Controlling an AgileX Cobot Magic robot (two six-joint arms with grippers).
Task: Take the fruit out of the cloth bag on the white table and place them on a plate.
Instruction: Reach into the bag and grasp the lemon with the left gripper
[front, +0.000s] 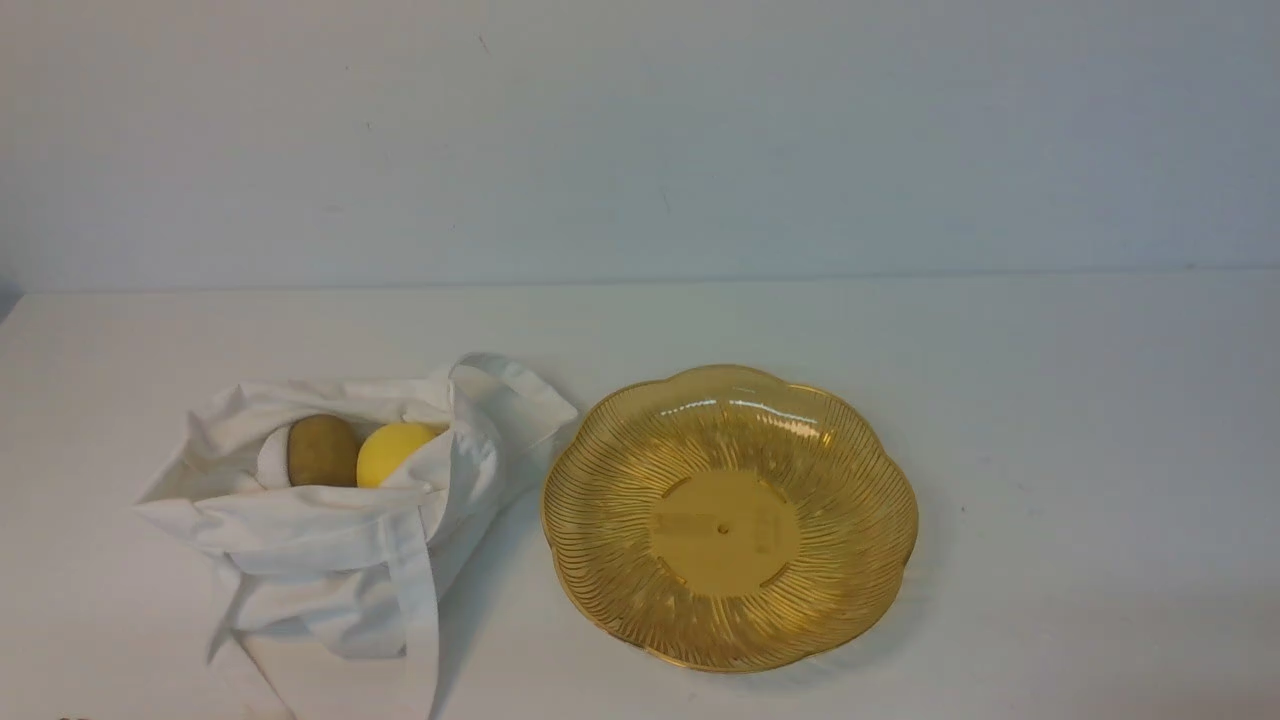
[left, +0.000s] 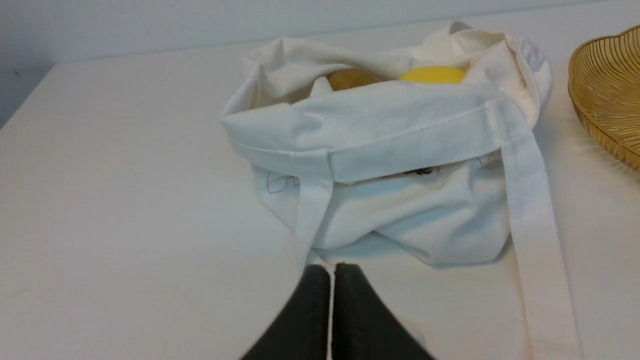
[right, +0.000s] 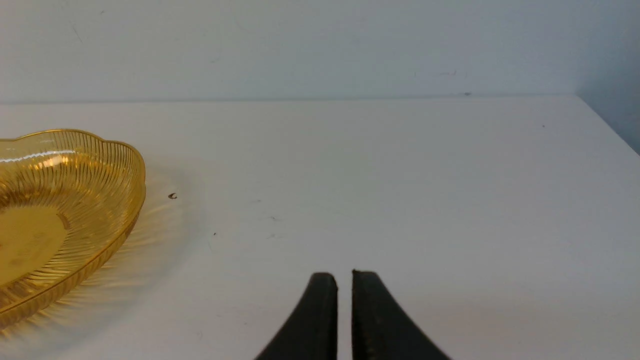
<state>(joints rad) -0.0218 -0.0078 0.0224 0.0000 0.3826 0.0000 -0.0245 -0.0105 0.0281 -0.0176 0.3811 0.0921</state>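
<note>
Fruit, kiwi (front: 323, 451) at nine o'clock of lemon (front: 392, 453), sits in the cloth bag (front: 310, 530), nine o'clock of the plate (front: 725, 535); left gripper (left: 334, 272) is pressed together, right gripper (right: 345, 280) slightly spread.

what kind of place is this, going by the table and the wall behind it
Probably a robot test bench rather than a kitchen: a plain white table against a bare wall, a bag and plate set out, and two grippers.
</note>
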